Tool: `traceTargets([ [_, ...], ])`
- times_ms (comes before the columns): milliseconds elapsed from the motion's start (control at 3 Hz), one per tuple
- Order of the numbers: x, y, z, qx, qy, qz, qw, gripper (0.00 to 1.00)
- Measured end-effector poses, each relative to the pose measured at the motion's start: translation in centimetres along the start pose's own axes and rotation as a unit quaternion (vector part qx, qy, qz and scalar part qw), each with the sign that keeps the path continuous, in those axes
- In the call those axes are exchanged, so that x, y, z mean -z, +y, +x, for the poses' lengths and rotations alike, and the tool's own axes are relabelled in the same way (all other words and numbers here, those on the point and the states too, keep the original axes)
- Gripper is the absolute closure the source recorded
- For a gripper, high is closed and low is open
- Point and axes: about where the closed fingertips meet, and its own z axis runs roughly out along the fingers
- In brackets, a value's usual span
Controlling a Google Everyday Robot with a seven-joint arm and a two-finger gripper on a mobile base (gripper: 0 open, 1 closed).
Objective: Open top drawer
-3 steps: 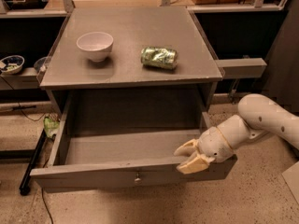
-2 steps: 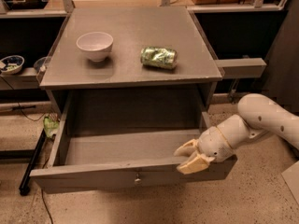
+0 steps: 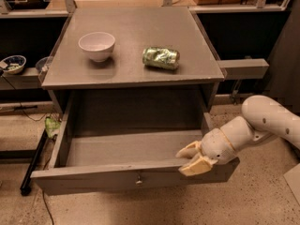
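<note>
One top drawer (image 3: 126, 148) is seen pulled well out of the grey cabinet, at 6 o'clock in the view. A small round metal knob (image 3: 138, 178) is set at the centre of its front panel. At the 4 o'clock end of that panel the end effector (image 3: 193, 158) is placed. One of its cream fingers (image 3: 186, 150) is laid inside the drawer and the other against the panel's outer face, so that the panel's upper edge is clamped between them. The white arm (image 3: 265, 121) is extended from the 3 o'clock edge of the view down to it. Speckled floor (image 3: 187, 207) is seen beneath the drawer. At 8 o'clock, beside the cabinet, a black bar (image 3: 32, 165) is laid slantwise on the floor, and a green scrap (image 3: 51, 124) is lodged just above it.

Farther back, the counter (image 3: 136, 76) is formed by the cabinet's flat top. On it, towards 11 o'clock, a white bowl (image 3: 97, 45) is stood upright. Nearer the middle, towards 12 o'clock, a crushed green can (image 3: 161, 58) is laid on its side, well apart from the bowl. At 9 o'clock, on a lower shelf beside the counter, a small patterned bowl (image 3: 12, 63) is kept. At 2 o'clock a grey board (image 3: 243, 68) is seen projecting from the counter's side.
</note>
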Motion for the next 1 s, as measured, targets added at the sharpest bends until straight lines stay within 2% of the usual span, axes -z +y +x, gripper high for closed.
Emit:
traceTargets([
  [667, 0.21, 0.6, -0.66, -0.003, -0.01, 0.009, 0.9999, 1.0],
  [1000, 0.21, 0.6, -0.66, -0.003, -0.01, 0.009, 0.9999, 0.81],
])
